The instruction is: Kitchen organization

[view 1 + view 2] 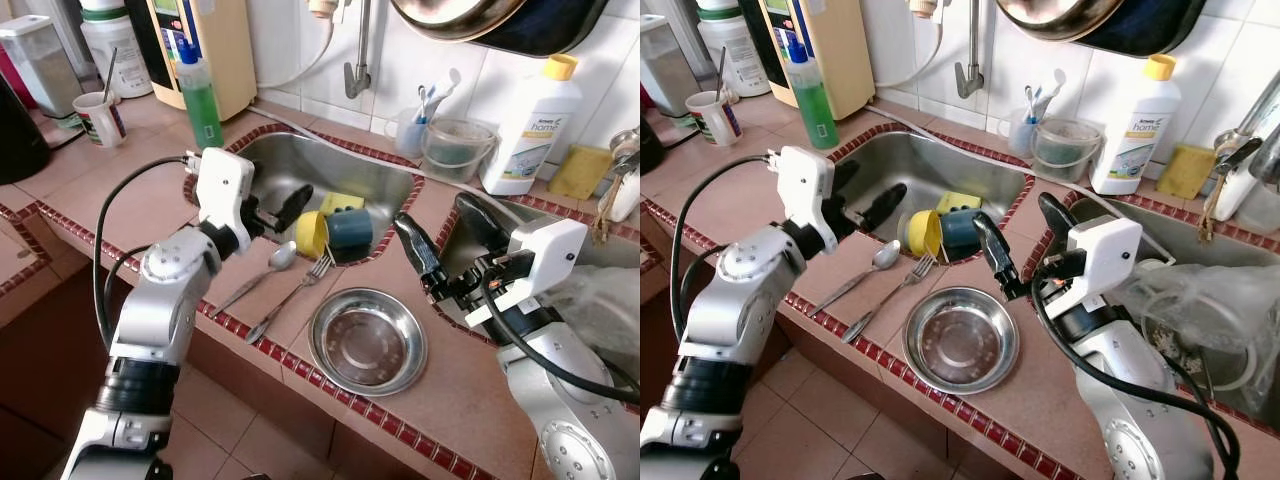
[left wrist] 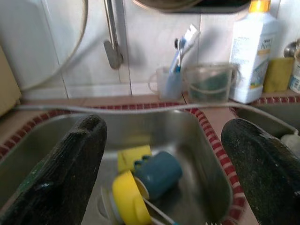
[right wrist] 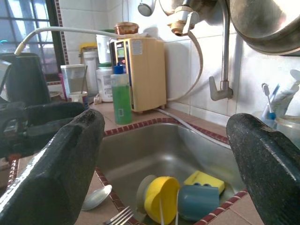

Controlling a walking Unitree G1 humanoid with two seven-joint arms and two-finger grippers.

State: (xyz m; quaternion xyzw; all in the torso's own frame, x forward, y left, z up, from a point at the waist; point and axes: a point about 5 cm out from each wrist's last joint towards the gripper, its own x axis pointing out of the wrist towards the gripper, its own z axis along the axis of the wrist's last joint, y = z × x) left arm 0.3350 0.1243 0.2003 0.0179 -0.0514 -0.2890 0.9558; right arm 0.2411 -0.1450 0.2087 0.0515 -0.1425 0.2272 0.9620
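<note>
Your left gripper (image 1: pixel 268 215) hovers over the near-left edge of the sink (image 1: pixel 300 165), left of centre in the left eye view, its fingers spread wide and holding nothing. Your right gripper (image 1: pixel 1025 245) sits right of centre, over the tiled strip between the two basins, fingers also wide apart and empty.

The things to sort lie between them. A yellow cup (image 1: pixel 311 234) and a blue mug (image 1: pixel 349 233) lie on their sides in the sink's near part, touching each other, with a yellow sponge (image 1: pixel 340 203) just behind. On the counter (image 1: pixel 130 195), a spoon (image 1: pixel 262 273) and a fork (image 1: pixel 295 292) lie side by side just below the cups. A steel bowl (image 1: pixel 367 340) stands upright, low in the centre of the frame.

You look to be at the approach stage, with nothing yet picked up. Judging by the left wrist view, the left gripper is lined up on the cups. Next you would lower it into the sink, straddle the yellow cup's wall and close. Watch that the blue mug, pressed against it, doesn't roll or get dragged along.
</note>
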